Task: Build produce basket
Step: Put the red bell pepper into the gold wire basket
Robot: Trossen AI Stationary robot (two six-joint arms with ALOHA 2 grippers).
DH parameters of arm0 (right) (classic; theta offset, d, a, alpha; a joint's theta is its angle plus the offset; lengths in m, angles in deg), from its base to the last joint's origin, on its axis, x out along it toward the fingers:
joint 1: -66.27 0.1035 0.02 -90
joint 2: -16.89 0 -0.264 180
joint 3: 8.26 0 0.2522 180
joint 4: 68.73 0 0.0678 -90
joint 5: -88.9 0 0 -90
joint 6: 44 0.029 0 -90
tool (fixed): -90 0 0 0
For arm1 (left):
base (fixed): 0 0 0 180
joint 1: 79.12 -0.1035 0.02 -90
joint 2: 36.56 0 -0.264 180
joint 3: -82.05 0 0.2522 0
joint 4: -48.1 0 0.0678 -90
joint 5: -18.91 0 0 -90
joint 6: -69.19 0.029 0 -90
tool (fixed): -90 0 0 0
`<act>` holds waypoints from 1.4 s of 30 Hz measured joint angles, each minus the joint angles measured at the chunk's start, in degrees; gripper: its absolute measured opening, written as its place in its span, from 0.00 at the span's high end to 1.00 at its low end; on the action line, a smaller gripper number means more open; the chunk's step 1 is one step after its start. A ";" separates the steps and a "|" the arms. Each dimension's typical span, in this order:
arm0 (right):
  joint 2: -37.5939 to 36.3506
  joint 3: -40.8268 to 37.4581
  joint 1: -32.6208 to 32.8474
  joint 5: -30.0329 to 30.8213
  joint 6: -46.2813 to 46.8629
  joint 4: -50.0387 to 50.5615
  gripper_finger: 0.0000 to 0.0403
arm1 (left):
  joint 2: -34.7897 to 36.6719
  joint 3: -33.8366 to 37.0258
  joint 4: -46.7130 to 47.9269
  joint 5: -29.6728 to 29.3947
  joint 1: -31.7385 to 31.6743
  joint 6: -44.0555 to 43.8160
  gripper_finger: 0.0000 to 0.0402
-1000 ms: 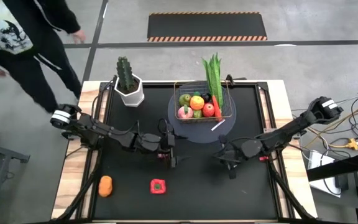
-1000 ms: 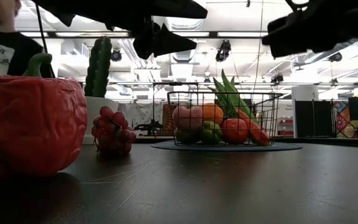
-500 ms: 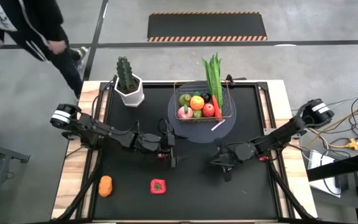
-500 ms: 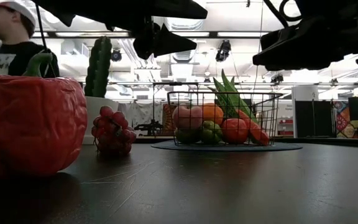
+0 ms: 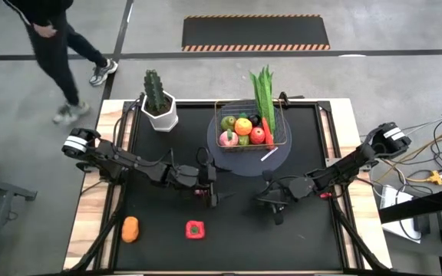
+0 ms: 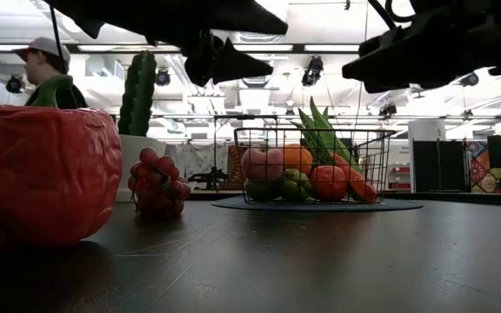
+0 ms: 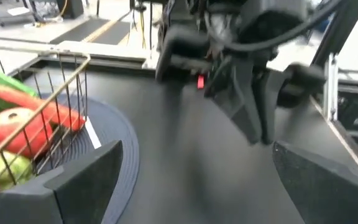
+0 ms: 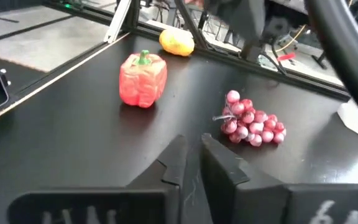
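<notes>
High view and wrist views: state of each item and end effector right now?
Basket: upright on grey disc, holding produce.
Grapes: loose on table.
Red pepper: upright on table.
Orange fruit: on table.
Left end effector: open, empty.
Right end effector: nearly shut, empty.

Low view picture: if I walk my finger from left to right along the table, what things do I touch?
Red pepper → bunch of grapes → wire basket full of fruits and vegetables, sitting on its round dark mat.
</notes>
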 joint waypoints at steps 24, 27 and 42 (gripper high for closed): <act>0.40 1.11 -0.02 3.69 -1.54 0.53 0.54 | 4.97 -13.03 52.68 9.04 17.25 -34.61 0.01; 0.39 1.11 -0.02 3.67 -1.30 0.54 0.54 | 3.71 -15.42 55.16 3.94 20.81 -37.57 0.01; 0.39 1.40 -0.02 3.58 -0.24 0.53 0.53 | -13.76 -31.24 76.74 1.61 24.80 -37.19 0.02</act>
